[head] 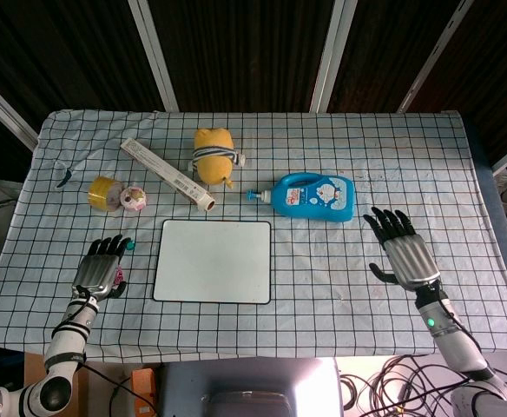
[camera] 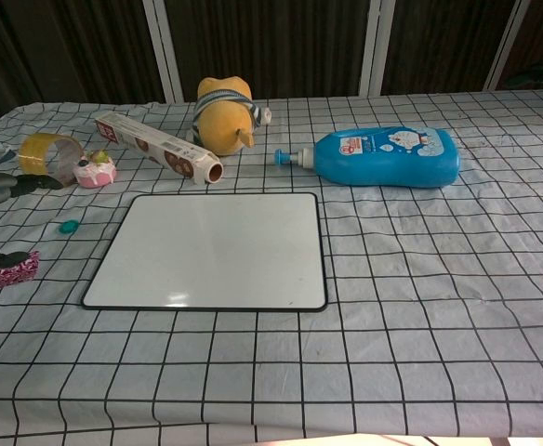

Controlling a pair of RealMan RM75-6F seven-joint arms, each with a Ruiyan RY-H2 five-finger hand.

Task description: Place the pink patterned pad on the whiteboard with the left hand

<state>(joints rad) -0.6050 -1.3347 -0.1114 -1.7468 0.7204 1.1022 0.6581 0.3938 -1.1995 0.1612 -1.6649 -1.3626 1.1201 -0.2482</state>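
The whiteboard (head: 213, 261) lies flat at the lower centre of the head view, its four dark-rimmed edges all uncovered and its white face bare. A strip of checked tablecloth (head: 323, 269) runs free along its left edge, and a much wider stretch opens to its right.

Above its top edge, in the upper half of the frame, sit a long cardboard tube box (head: 168, 173) lying diagonally, a yellow plush toy (head: 214, 156) and a blue bottle (head: 314, 195) on its side, all apart from the board. At upper left are a yellow tape roll (head: 104, 192) and a small pink toy (head: 134, 199) just beside it. A small teal bit (camera: 68, 226) lies near the board's left edge.

The left hand (head: 100, 267) is at lower left, back upward, fingers pointing toward the top of the frame, just beside the board's left edge. The pink patterned pad (camera: 5, 270) shows at the left edge of the chest view, lying on the cloth, with the hand's dark fingers open just above it; in the head view only a pink sliver peeks out by the palm.

The right hand (head: 403, 248) hovers at lower right, well apart from the board, fingers spread and holding nothing.
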